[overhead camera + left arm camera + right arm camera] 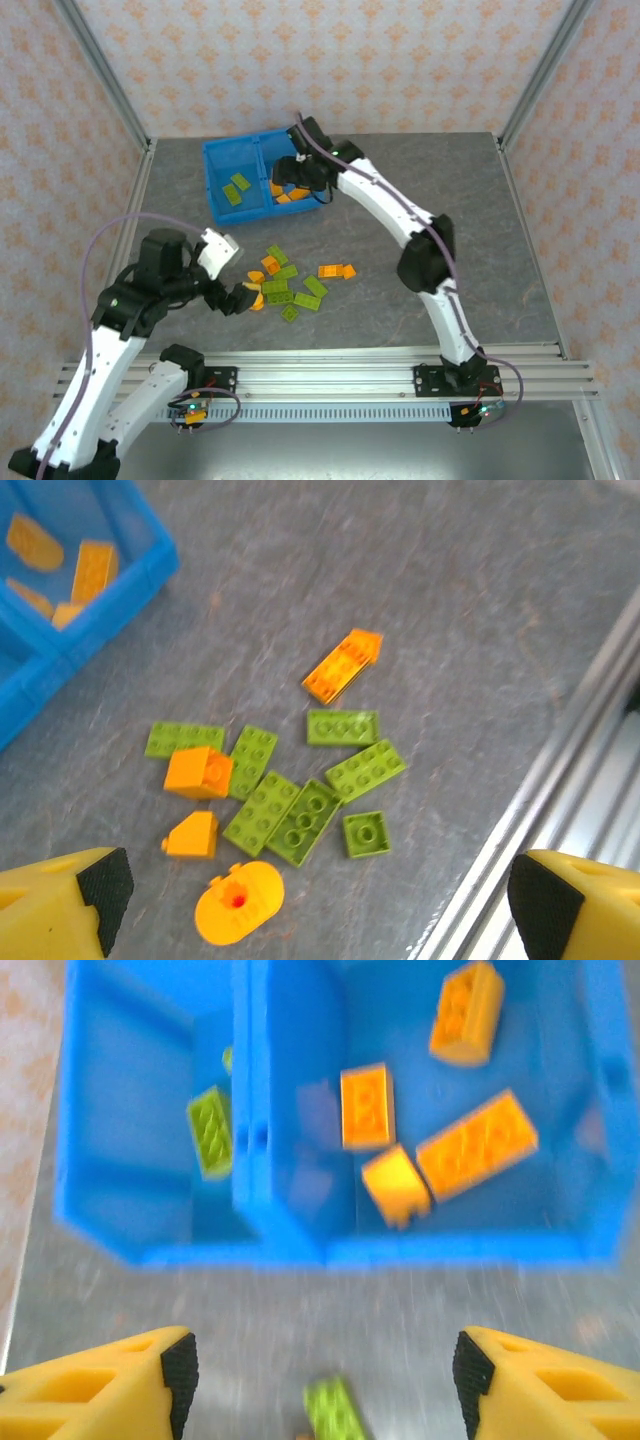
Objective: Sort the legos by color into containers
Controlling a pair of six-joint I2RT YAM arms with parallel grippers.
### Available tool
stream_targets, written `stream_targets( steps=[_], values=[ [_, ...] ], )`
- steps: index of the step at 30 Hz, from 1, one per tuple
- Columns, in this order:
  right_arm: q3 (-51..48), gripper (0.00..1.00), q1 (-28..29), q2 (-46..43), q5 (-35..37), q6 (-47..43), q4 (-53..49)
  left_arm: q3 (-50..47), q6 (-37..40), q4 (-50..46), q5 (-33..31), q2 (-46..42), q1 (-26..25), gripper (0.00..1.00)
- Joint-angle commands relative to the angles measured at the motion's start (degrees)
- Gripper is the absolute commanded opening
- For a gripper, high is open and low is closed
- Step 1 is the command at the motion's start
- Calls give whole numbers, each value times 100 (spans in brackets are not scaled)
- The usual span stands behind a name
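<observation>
The legos lay in two places. A loose cluster of lime green and orange bricks (pixel 290 280) sat on the grey bench (pixel 480 230) near its middle, left of centre. A joined orange pair (pixel 336 271) lay just to the right of the cluster, apart from it. The left wrist view showed the round orange piece (pixel 238 902) at the near edge of that cluster, with a small green square brick (pixel 365 835) beside it.

The rest lay in the blue bin (pixel 215 165), which stood toward the far left of the bench, close to its back edge. Green bricks (pixel 237 188) were in its left compartment. Four orange bricks (pixel 366 1107) were in the right one, on the other side of the middle wall (pixel 250 1110).

The right half of the bench was bare, with wide open room between the bricks and the right edge. An aluminium rail (pixel 330 375) ran along the near edge, well apart from the cluster.

The right pincer (pixel 325 1380) hung at the near wall of the bin over its right compartment. Its jaws were spread and nothing was between them. One blurred green brick (pixel 335 1410) lay on the bench below.

The left pincer (pixel 320 900) hovered at the near left of the cluster, spread fully wide, holding and touching nothing.
</observation>
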Motion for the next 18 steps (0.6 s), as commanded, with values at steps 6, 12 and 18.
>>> stream_targets(
  steps=[6,12,18],
  values=[
    [-4048,79,95,-3618,-856,122,-85,190,-550,295,-653,2070,-163,98],
    [-5308,85,97,-4824,-736,617,-89,743,-74,203,-903,3883,-172,96],
    [-5335,85,147,-4917,-538,800,-34,1111,-332,821,-1286,4828,-169,93]
  ],
)
